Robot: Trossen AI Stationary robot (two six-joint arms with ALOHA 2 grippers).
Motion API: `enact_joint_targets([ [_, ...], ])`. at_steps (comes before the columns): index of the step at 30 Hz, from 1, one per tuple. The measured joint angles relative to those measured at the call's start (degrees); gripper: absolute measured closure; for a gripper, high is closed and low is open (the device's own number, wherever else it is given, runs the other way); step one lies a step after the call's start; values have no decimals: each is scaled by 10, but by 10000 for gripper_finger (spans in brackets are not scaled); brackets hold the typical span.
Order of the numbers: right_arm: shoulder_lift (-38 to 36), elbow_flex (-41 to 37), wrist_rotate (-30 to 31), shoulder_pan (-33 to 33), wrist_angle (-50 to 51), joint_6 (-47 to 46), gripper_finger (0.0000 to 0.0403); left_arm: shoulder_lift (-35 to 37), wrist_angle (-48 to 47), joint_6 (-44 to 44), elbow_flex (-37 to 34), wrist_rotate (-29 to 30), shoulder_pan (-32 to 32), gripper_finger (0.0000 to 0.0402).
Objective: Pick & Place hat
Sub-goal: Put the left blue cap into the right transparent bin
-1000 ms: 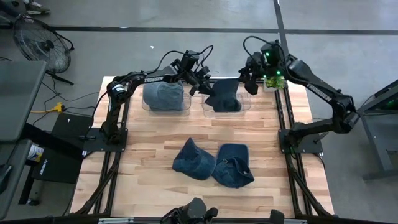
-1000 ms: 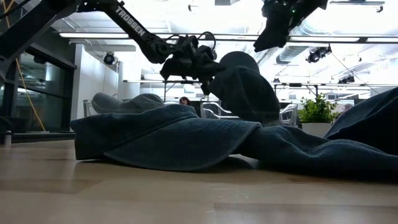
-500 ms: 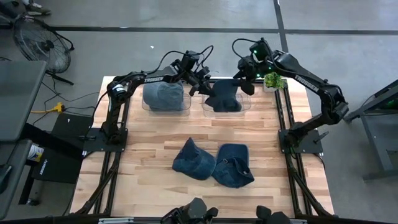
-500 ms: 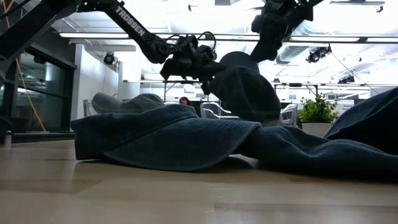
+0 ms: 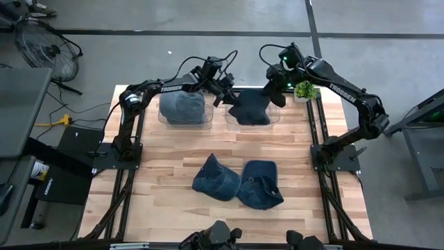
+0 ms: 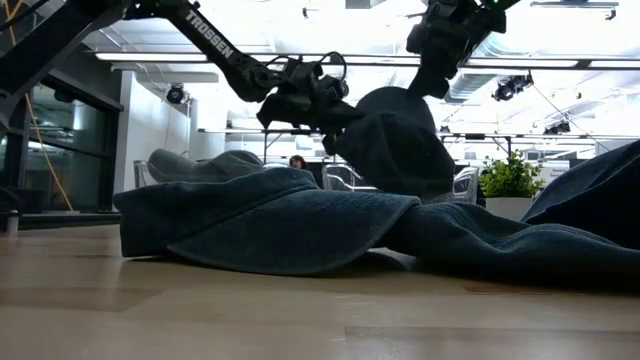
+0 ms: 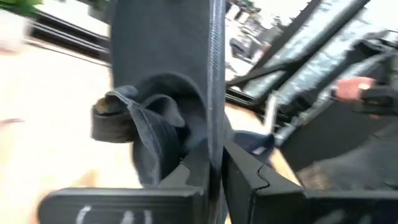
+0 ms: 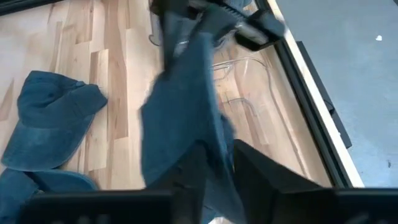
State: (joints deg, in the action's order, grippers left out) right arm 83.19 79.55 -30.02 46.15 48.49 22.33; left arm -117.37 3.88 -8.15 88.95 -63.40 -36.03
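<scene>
Both grippers were at one soft, dark denim hat (image 5: pixel 251 106) above a clear bin (image 5: pixel 274 117): left gripper (image 5: pixel 225 97) holding one edge, right gripper (image 5: pixel 275 90) still closing opposite, cloth drooping between.

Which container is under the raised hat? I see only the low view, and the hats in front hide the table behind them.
Observer: From above, the raised hat hangs over the right clear container.
Operator: Is the other container free?
Observer: No, the left container holds a second hat.
Operator: Do both pincers really grip the raised hat?
Observer: Not yet. The wrist views show the right pincer and the left pincer each with cloth between its fingers, on opposite sides, but the right one is still closing.
</scene>
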Motion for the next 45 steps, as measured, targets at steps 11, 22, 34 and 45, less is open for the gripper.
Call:
enact_joint_targets([
  [11, 0, 0, 52, -1, -10, -32, 396, 0, 18, 23, 1, 104, -19, 292],
  [22, 0, 0, 136, -1, -18, -195, 400, 34, 57, -11, 1, 115, -63, 210],
  [34, 0, -16, 201, -8, 27, -414, 400, 88, 59, -7, 1, 325, -78, 208],
  [45, 0, -17, 196, -60, 37, -466, 400, 87, 67, -7, 1, 343, -78, 208],
])
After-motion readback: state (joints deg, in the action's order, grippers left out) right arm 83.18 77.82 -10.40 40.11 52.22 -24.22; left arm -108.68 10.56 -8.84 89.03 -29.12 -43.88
